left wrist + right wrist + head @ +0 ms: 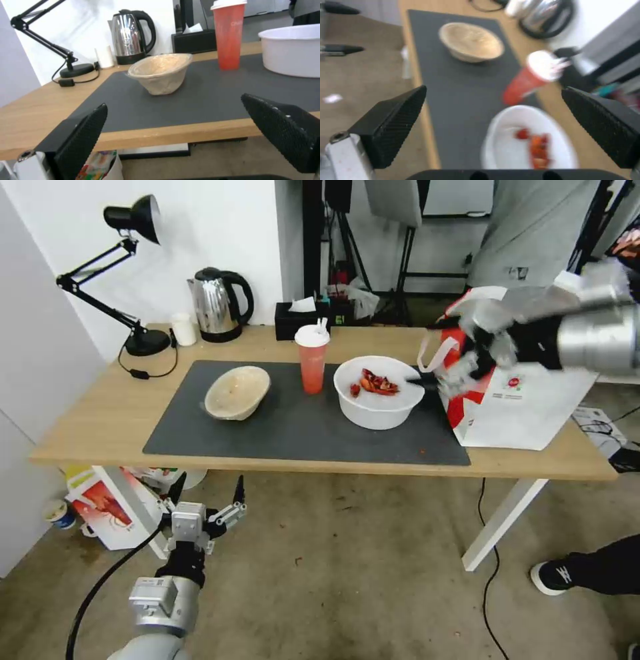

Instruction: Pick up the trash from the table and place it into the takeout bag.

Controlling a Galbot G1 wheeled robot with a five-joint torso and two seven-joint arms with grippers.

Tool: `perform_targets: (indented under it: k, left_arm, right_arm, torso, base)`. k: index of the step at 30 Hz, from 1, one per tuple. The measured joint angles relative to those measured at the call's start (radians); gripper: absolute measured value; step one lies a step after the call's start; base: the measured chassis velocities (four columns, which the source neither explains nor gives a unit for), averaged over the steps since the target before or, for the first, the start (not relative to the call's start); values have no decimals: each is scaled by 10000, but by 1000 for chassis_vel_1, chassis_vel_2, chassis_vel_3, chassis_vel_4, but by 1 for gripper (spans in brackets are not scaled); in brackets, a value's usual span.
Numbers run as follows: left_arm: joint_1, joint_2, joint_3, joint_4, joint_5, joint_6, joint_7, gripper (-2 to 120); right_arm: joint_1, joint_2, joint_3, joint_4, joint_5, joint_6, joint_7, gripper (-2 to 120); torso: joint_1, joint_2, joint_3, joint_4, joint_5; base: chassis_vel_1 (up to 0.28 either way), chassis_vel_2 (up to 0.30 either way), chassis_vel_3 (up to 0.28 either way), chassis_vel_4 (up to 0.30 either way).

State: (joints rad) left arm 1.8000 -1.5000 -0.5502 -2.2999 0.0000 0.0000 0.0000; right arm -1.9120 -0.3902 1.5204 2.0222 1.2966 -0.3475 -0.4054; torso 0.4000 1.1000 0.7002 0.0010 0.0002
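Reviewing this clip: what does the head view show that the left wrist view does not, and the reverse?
Head view alone: the takeout bag at the table's right end, the right gripper open beside the white bowl's rim, and the crayfish shells inside it. Left wrist view alone: the left gripper's open fingers close up, below the table edge. Both show the beige bowl, red cup, white bowl, kettle and lamp.

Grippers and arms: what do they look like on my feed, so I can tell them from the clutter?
Both arms are silver-grey metal cylinders with black wrist sections. The left gripper has a pale grey block body, two pointed black fingers with a fine dimpled grip texture, and a black cable trailing beside the arm. The right gripper matches, with the same textured black fingers.
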Motion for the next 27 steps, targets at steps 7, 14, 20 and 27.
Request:
perform_targets:
  k: [7,14,20,27]
  left_arm:
    - [-1,0,2,0,0,0,0,100]
    - [-1,0,2,0,0,0,0,100]
    - [-1,0,2,0,0,0,0,100]
    - [-1,0,3,0,0,0,-1,100]
  right_arm:
    - [95,-328,-51,-87,976,-66,140,100]
    - [62,-408,-639,72,1232,943,107,100]
    - [707,-396,-1067,-4,1432,232,-837,100]
    - [1256,-562,-1536,-251,1604,-138,-1351,100]
  torso:
    - [0,1,-3,-14,-5]
    - [0,1,-2,-9,0]
    - [-1,0,-2,-12,-1]
    - [-1,0,-2,-11,-4]
  base:
    - [0,0,0,0]
    - [0,0,0,0]
    - [0,0,0,0]
    - [0,0,0,0]
